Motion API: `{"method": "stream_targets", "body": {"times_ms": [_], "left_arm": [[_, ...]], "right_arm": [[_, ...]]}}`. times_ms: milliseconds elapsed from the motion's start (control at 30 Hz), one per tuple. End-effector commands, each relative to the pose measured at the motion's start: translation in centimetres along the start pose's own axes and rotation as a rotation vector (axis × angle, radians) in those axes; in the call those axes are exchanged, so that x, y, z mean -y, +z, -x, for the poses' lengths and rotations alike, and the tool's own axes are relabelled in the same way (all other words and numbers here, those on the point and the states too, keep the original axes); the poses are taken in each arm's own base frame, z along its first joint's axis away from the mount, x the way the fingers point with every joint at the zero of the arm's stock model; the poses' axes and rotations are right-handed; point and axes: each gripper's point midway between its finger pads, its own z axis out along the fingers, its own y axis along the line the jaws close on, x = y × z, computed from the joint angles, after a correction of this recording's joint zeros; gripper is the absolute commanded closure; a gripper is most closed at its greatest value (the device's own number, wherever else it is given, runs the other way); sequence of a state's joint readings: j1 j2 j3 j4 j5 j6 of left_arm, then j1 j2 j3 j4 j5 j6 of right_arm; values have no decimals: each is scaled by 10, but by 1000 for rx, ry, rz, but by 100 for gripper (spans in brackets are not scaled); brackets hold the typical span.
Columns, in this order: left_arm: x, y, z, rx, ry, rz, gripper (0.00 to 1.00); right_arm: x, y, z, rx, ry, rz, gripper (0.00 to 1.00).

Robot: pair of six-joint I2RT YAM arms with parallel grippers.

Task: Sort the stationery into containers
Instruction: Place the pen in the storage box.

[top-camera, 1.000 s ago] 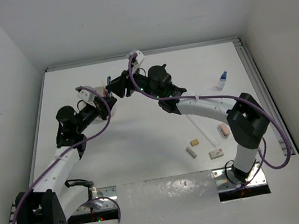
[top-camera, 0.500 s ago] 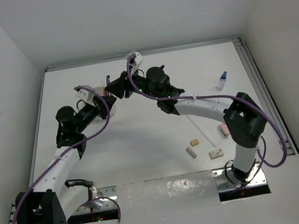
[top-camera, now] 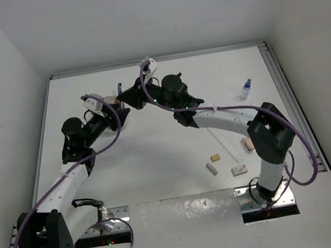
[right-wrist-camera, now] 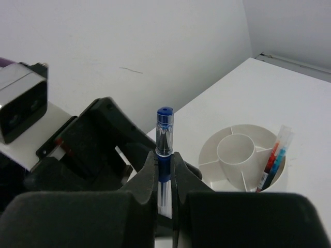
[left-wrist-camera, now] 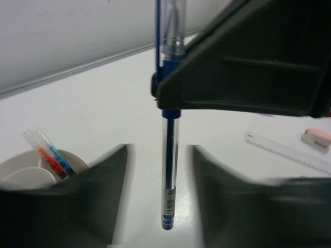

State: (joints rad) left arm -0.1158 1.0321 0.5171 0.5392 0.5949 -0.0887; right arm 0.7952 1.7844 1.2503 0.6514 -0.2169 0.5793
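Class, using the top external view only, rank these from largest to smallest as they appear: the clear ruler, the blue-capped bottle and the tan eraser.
1. clear ruler, by far the longest
2. blue-capped bottle
3. tan eraser, smallest

Tub (right-wrist-camera: 213, 136): white, divided, two pens (right-wrist-camera: 273, 157) leaning inside.
Blue pen (right-wrist-camera: 164, 155): upright, beside tub.
Erasers (top-camera: 215, 157), ruler (top-camera: 224, 145), bottle (top-camera: 246, 89): well apart from tub.

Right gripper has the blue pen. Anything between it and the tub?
Yes. The left gripper, jaws open, flanks the lower end of the blue pen, one finger standing between it and the white tub. Probably lift clear first.
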Motion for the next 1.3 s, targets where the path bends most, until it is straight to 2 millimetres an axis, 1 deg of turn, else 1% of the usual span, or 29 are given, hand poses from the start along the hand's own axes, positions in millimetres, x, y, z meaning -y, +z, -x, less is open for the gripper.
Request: {"method": "stream_targets", "body": {"times_ms": [0, 33, 67, 100, 133, 167, 200, 233, 267, 300, 333, 367, 400, 433, 467, 500, 533, 567, 600, 633, 667, 700, 800, 933, 967, 1000, 1100, 1167, 1267], "left_arm": [[-11, 0, 21, 49, 30, 60, 41], [-13, 0, 20, 41, 30, 70, 30], [-16, -2, 13, 14, 24, 85, 22], [-17, -4, 12, 5, 27, 99, 1], [-23, -7, 4, -24, 18, 132, 0], [-26, -9, 0, -38, 21, 154, 0], [-29, -12, 0, -44, 23, 177, 0], [-36, -16, -7, -72, 20, 225, 0], [-40, -19, -10, -86, 14, 254, 0], [-48, -24, -11, -89, 13, 316, 0], [-54, -30, -18, -119, -7, 360, 0], [-58, -34, -23, -132, -42, 404, 0], [-74, -45, -23, -128, -61, 522, 0], [-79, -53, -33, -159, -130, 588, 0], [-89, -63, -35, -166, -145, 672, 0], [-90, -68, -39, -179, -163, 701, 0], [-92, -75, -45, -195, -204, 743, 0], [-93, -77, -41, -179, -213, 763, 0], [-98, -87, -46, -202, -223, 823, 0], [-100, -93, -50, -205, -250, 859, 0], [-102, -96, -48, -197, -256, 888, 0], [-109, -103, -45, -184, -250, 943, 0], [-119, -116, -42, -165, -229, 1023, 0], [-125, -120, -41, -166, -190, 1047, 0], [-125, -119, -40, -165, -186, 1044, 0], [-125, -118, -40, -162, -187, 1034, 0], [-124, -117, -43, -166, -186, 1023, 0], [-125, -117, -44, -164, -188, 1023, 0], [-126, -116, -43, -157, -185, 1023, 0]], "right_arm": [[1, 4, 9, 42, -39, 6, 100], [3, 6, 11, 49, -48, -3, 100], [7, 7, 13, 58, -55, -16, 100], [11, 12, 17, 72, -68, -32, 100], [17, 15, 20, 80, -73, -41, 100], [18, 20, 29, 102, -81, -46, 100], [22, 23, 31, 108, -80, -53, 100], [31, 27, 27, 107, -78, -68, 100], [36, 30, 27, 110, -78, -77, 100], [40, 34, 37, 138, -82, -93, 100], [51, 39, 30, 136, -80, -114, 100], [58, 42, 29, 140, -80, -129, 100], [62, 48, 37, 163, -89, -142, 100], [74, 53, 25, 140, -86, -164, 100], [79, 59, 34, 160, -97, -176, 100], [82, 64, 30, 150, -99, -181, 100], [97, 70, 11, 115, -99, -216, 100], [101, 75, 15, 124, -116, -224, 100], [106, 78, 12, 119, -124, -234, 100], [113, 81, 4, 98, -126, -251, 100], [120, 86, -5, 86, -131, -259, 100], [125, 88, -10, 76, -133, -268, 100], [139, 91, -27, 49, -140, -305, 100], [150, 100, -40, 27, -133, -323, 100], [153, 102, -39, 30, -133, -327, 100], [155, 103, -49, 16, -137, -330, 100], [159, 101, -58, -6, -143, -346, 100], [161, 98, -72, -35, -152, -353, 100], [161, 94, -87, -67, -160, -360, 100]]}}
